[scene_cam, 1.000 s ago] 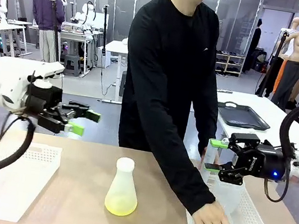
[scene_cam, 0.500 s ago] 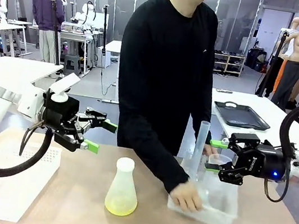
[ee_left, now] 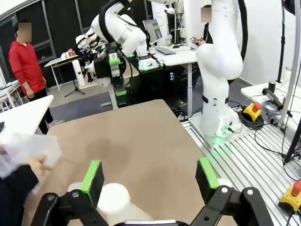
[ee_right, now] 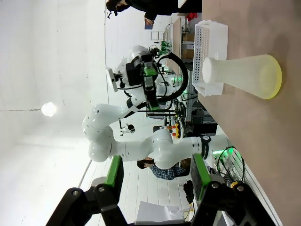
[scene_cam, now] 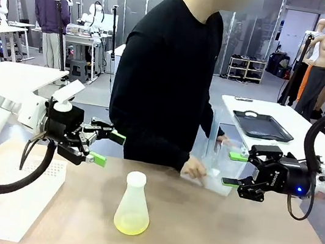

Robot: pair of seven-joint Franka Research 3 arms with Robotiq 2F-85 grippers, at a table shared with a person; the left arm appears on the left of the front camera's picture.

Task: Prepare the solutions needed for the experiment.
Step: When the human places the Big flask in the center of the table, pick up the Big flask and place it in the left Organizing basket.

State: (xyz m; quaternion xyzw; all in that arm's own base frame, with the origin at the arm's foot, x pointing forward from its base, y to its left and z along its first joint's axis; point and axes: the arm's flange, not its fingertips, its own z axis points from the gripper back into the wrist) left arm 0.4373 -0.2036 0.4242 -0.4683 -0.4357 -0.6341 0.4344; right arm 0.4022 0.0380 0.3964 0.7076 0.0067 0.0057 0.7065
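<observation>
A frosted white conical flask [scene_cam: 134, 201] stands upright mid-table with the solutions [scene_cam: 130, 223], a shallow yellow-green layer, at its bottom. My left gripper [scene_cam: 106, 148] hovers open to the flask's upper left, nothing between its fingers. In the left wrist view the flask's mouth [ee_left: 113, 200] sits low between the open left gripper [ee_left: 149, 173]. My right gripper [scene_cam: 233, 169] stands open at the right, empty, beside a clear container [scene_cam: 222, 168] that the person holds above the table. The right wrist view, rolled sideways, shows the flask [ee_right: 237, 75], its solutions [ee_right: 276, 77] and my open right gripper [ee_right: 157, 173].
A white perforated basket [scene_cam: 12, 194] lies on the table's left side. The person in black leans over the far edge, both hands [scene_cam: 194, 168] on the clear container. A black tray [scene_cam: 265, 127] rests on another table behind.
The person has lifted the clear container off the table's right side and carried it left, up to the far edge. My left gripper swung right toward the flask. The right gripper stayed still.
</observation>
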